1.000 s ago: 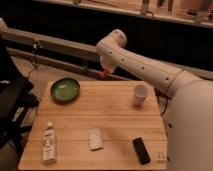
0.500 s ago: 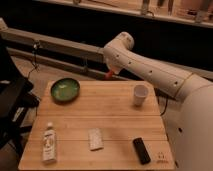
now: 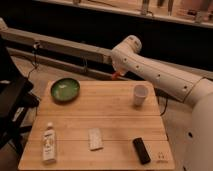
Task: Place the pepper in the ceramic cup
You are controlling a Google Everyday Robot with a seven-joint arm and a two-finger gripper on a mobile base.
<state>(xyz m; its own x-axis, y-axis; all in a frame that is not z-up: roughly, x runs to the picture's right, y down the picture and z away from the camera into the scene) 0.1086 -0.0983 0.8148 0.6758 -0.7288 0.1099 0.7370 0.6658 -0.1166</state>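
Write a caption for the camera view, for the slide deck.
The gripper, orange-red pepper at its tip, hangs near the wooden table's far edge, left of the white ceramic cup.

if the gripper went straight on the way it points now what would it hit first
Probably the table, at its far edge: the gripper, holding the pepper, points down near it. Depth is unclear; it might pass behind. The ceramic cup sits aside.

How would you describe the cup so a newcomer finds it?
Start at the wooden table and go to its far right corner, right of where the gripper hangs beyond the far edge. The cup stands there alone, plain white, no handle showing, unlike the green bowl at far left.
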